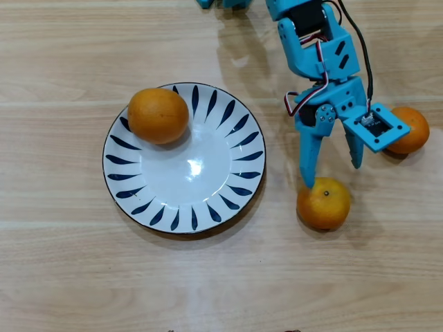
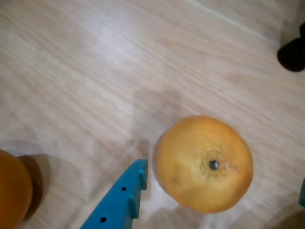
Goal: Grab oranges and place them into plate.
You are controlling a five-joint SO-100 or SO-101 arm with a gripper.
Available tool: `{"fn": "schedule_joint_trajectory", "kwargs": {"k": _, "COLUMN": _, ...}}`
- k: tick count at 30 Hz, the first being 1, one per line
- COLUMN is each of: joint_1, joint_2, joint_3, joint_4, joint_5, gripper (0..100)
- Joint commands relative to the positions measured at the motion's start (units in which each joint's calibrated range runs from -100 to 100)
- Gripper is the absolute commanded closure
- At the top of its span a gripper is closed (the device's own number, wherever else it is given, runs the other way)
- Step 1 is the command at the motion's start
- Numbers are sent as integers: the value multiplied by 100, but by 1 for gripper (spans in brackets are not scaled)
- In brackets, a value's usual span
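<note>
Overhead, a blue arm reaches down from the table's top edge, its gripper (image 1: 333, 173) open above one orange (image 1: 323, 203). Another orange (image 1: 408, 129) sits right; a third (image 1: 158, 115) rests on the plate (image 1: 184, 158).

surface: pale wood-grain table (image 1: 83, 277) | light: soft glare

Likely a home: pale wood-grain tabletop (image 1: 83, 277) with a painted plate (image 1: 138, 200).
</note>
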Motion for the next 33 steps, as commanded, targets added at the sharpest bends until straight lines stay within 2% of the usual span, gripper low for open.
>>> {"fn": "schedule_joint_trajectory", "kwargs": {"k": 1, "joint_1": -12, "joint_2": 205, "joint_3": -377, "joint_4": -384, "joint_5": -136, "gripper": 64}}
{"fn": "schedule_joint_trajectory", "kwargs": {"k": 8, "joint_1": -76, "joint_2": 797, "joint_3": -603, "joint_4": -840, "joint_5": -188, "gripper": 56}}
{"fn": "schedule_joint_trajectory", "kwargs": {"k": 12, "joint_1": -101, "joint_2": 1270, "joint_3": -938, "joint_4": -1227, "joint_5": -235, "gripper": 56}}
{"fn": "schedule_joint_trajectory", "kwargs": {"k": 22, "joint_1": -157, "joint_2": 2217, "joint_3": -1626, "joint_4": -1175, "joint_5": -455, "gripper": 56}}
{"fn": "schedule_joint_trajectory", "kwargs": {"k": 24, "joint_1": -141, "joint_2": 2243, "joint_3": -1626, "joint_4": -1167, "joint_5": -455, "gripper": 58}}
{"fn": "schedule_joint_trajectory", "kwargs": {"k": 28, "joint_1": -109, "joint_2": 2234, "joint_3": -1563, "joint_4": -1167, "joint_5": -455, "gripper": 68}}
{"fn": "schedule_joint_trajectory", "kwargs": {"k": 33, "joint_1": -109, "joint_2": 2209, "joint_3": -1554, "joint_4": -1158, "joint_5": -455, "gripper": 70}}
